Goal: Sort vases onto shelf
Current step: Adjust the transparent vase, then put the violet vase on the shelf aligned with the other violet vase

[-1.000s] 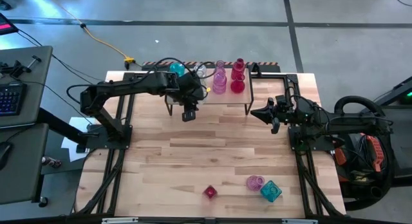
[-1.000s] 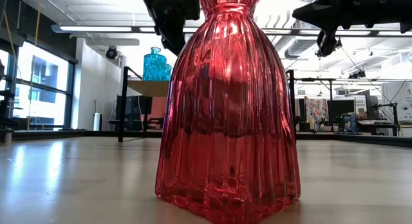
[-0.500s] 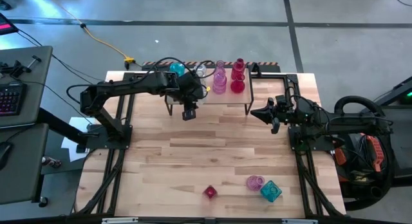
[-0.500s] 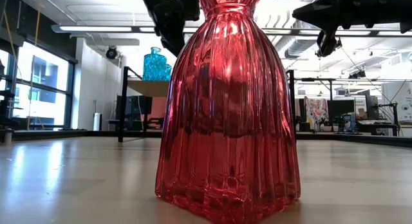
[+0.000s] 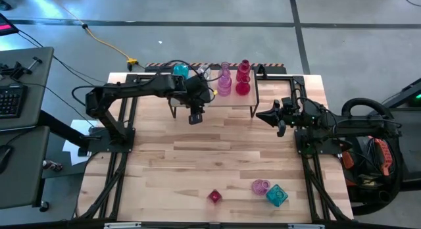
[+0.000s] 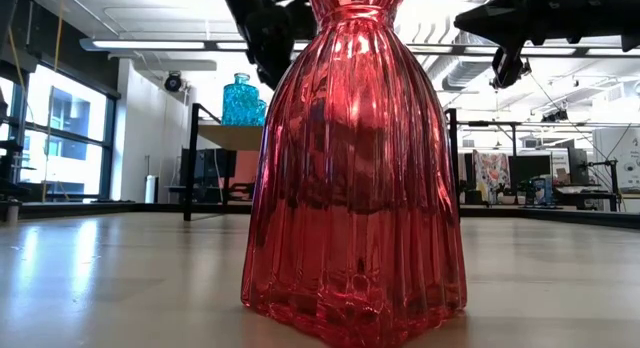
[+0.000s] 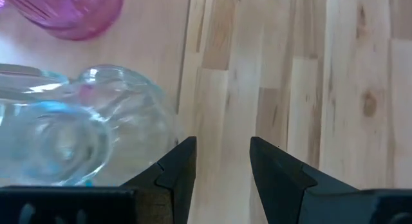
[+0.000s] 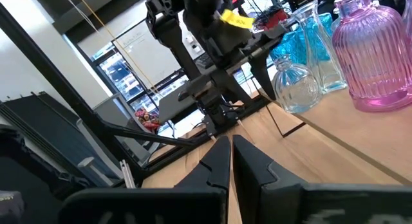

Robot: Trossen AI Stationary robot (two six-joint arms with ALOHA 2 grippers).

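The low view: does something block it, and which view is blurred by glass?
In the low view, a red vase stands right at the lens and hides the middle of the table, with ceiling lights glaring behind it. In the left wrist view, a clear vase up close looks soft and smeared, while the wood grain stays sharp.

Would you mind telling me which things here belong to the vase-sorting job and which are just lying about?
Part of the job:
- shelf with vases on it
- red vase, pink vase and teal vase waiting on the table
- left gripper, open, empty

Just lying about:
- keyboard
- yellow cable
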